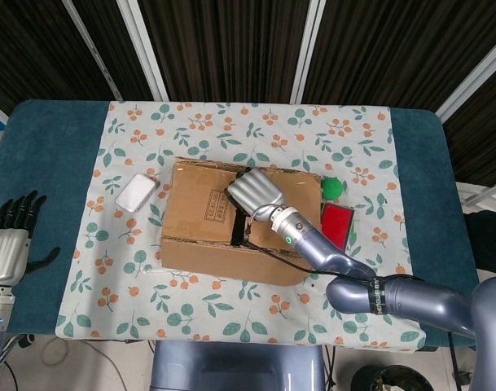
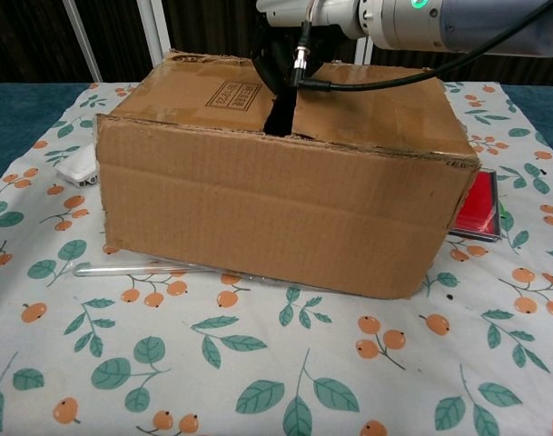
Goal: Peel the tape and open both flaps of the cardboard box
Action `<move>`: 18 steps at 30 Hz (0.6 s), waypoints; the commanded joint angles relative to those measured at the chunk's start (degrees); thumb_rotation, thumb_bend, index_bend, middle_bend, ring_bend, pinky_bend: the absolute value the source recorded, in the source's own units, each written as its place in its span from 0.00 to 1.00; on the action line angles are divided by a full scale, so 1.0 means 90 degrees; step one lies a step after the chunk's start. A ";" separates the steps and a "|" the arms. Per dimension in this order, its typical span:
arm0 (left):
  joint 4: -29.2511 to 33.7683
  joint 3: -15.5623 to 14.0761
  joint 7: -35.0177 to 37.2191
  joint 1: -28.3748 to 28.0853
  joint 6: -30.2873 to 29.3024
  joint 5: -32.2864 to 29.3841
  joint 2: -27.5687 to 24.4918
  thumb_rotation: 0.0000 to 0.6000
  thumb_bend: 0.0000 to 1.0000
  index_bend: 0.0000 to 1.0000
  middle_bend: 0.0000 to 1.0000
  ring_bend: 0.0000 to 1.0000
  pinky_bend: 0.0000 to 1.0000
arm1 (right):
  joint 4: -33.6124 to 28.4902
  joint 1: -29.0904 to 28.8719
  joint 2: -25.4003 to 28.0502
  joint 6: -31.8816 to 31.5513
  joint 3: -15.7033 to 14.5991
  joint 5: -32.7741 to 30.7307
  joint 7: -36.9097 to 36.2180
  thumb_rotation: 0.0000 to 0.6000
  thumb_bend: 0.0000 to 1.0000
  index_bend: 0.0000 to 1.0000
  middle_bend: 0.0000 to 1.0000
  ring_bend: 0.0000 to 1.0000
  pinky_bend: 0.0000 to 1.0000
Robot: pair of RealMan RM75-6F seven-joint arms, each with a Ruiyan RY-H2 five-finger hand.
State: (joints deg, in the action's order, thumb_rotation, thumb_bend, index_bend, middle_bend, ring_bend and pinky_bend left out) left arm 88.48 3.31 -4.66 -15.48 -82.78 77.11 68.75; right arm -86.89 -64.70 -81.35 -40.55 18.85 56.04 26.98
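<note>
The cardboard box (image 1: 207, 216) sits mid-table on the patterned cloth, both top flaps lying flat with a dark gap (image 1: 238, 226) between them. My right hand (image 1: 253, 192) hovers over that gap, back upward. In the chest view the right hand (image 2: 290, 36) has its dark fingertips (image 2: 274, 65) pointing down at the far end of the gap on the box (image 2: 276, 200), with nothing held. A clear strip of tape (image 2: 158, 269) lies on the cloth before the box. My left hand (image 1: 13, 236) rests far left off the cloth, fingers spread and holding nothing.
A small white case (image 1: 135, 193) lies left of the box. A green ball (image 1: 332, 187) and a flat red object (image 1: 338, 224) lie to its right; the red object (image 2: 480, 204) also shows in the chest view. The table's teal edges flank the cloth.
</note>
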 commanded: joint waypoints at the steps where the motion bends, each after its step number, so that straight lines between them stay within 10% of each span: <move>1: -0.0003 0.0025 0.0004 0.0010 0.0012 0.0001 -0.0003 1.00 0.19 0.00 0.00 0.00 0.00 | 0.0108 -0.0085 -0.0099 0.0000 -0.0046 -0.0012 -0.0022 1.00 1.00 0.60 0.51 0.40 0.39; 18: 0.0047 0.0158 0.0109 0.0066 0.0148 -0.0024 -0.0027 1.00 0.19 0.00 0.00 0.00 0.00 | 0.0221 -0.0280 0.0036 -0.0017 -0.0567 0.0291 0.0383 1.00 1.00 0.65 0.57 0.37 0.38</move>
State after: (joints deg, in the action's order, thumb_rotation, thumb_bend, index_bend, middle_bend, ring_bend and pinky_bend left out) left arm 88.89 4.71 -3.66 -14.91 -81.44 76.88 68.51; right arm -84.77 -67.12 -81.25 -40.62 13.97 58.48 30.20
